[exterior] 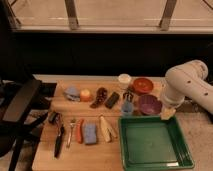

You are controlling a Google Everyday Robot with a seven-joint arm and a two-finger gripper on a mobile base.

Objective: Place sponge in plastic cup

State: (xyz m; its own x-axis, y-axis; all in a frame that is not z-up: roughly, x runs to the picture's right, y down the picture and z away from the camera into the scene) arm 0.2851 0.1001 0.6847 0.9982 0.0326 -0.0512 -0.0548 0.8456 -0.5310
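Hanging at the lower end of the white arm (187,82) at the right of the frame, the tool (168,113) is seen just right of the purple bowl (149,104), over the back rim of the green tray (150,120). Whether it is released or clenched cannot be told. The plastic cup (127,108) is found upright just left of the purple bowl, near the tray's upper left corner. The sponge (90,133) is laid flat on the wooden surface (75,159) in the lower left of the frame, well apart from the tool, between an orange stick (80,131) and a pale yellowish piece (106,129). A fork (72,131) is placed just left of the stick.
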